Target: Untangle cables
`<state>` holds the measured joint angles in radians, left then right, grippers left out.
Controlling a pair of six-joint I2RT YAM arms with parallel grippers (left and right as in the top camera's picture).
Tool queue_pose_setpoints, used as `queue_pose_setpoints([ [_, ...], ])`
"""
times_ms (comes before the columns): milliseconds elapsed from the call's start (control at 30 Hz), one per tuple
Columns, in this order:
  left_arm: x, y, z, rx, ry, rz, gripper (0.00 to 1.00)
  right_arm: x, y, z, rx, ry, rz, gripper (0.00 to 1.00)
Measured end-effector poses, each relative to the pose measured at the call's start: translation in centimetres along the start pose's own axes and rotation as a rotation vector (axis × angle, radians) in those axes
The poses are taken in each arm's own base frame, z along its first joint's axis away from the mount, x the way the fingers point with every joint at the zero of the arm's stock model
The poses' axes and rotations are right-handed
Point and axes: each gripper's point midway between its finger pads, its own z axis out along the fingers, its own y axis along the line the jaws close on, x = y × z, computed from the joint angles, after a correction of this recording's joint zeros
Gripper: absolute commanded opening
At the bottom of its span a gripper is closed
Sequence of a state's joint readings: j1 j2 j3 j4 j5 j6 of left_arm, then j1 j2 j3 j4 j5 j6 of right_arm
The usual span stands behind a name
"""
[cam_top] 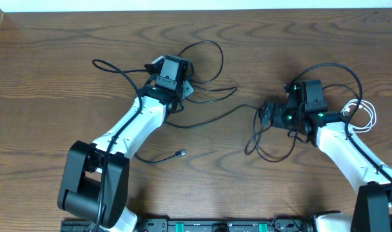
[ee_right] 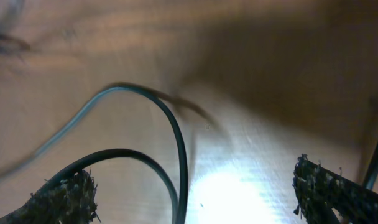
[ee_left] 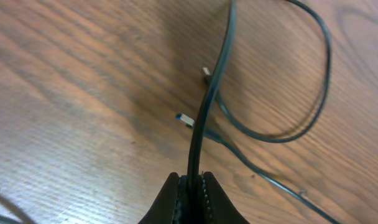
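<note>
While your left gripper (ee_left: 190, 188) sits clamped on a black cable (ee_left: 209, 99), your right gripper (ee_right: 195, 202) has its fingers (ee_right: 68, 196) spread wide, gripping nothing. In the left wrist view the pinched cable runs from the jaws toward 12 o'clock, and two small plug ends (ee_left: 184, 117) lie on the table (cam_top: 54, 129) just left of it. From overhead, the left gripper is at 11 o'clock on the table, with black loops around it. One black strand runs from there toward 3 o'clock and reaches the right gripper, then loops toward 5 o'clock. You can't tell which black cable is which where they cross. The right wrist view is blurred, with black loops under the open gap. The white cable (cam_top: 367, 116) is coiled at 3 o'clock, beside the right arm.
</note>
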<state>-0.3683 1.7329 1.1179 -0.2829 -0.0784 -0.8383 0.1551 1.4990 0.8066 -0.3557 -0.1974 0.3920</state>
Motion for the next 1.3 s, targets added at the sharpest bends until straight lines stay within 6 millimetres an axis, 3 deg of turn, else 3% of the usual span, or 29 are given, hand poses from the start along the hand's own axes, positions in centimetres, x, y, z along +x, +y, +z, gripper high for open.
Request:
queue_pose_setpoints([
  [133,0.6,1.1,0.0,-0.048,0.021,0.004,0.09,-2.8,1.0,-0.2,-0.043,-0.114,0.057,0.99],
  [233,1.5,2.4,-0.2,-0.101,0.055,0.010,0.26,-4.3,1.5,-0.4,-0.069,-0.171,0.096,0.99],
  [333,2.1,3.3,-0.3,-0.137,0.080,0.017,0.38,-4.1,1.4,-0.4,-0.067,-0.163,0.126,0.99],
  [400,2.1,3.5,-0.3,-0.146,0.082,0.017,0.46,-2.9,0.9,-0.2,-0.044,-0.116,0.146,0.99],
  [633,1.5,2.6,-0.2,-0.112,0.054,0.003,0.56,3.5,-1.7,-0.3,0.085,0.131,0.202,0.97],
  [733,1.3,2.4,-0.2,-0.104,0.047,-0.001,0.62,5.1,-2.2,-0.6,0.113,0.195,0.183,0.97],
  [800,1.3,2.4,-0.2,-0.103,0.046,-0.002,0.67,5.8,-2.1,-0.7,0.120,0.221,0.154,0.89],
  [867,1.3,2.4,-0.2,-0.104,0.047,-0.001,0.79,6.2,-1.6,-0.6,0.113,0.233,0.121,0.80],
  [967,1.4,2.6,-0.2,-0.110,0.049,-0.002,0.86,6.9,-0.9,-0.5,0.106,0.251,0.080,0.80],
  [1067,1.4,2.7,-0.2,-0.114,0.051,-0.002,0.88,8.8,-0.7,-0.9,0.124,0.322,0.034,0.86],
  [1300,1.5,2.7,-0.2,-0.116,0.052,-0.002,0.88,12.9,-1.7,-2.7,0.200,0.487,-0.020,0.86],
])
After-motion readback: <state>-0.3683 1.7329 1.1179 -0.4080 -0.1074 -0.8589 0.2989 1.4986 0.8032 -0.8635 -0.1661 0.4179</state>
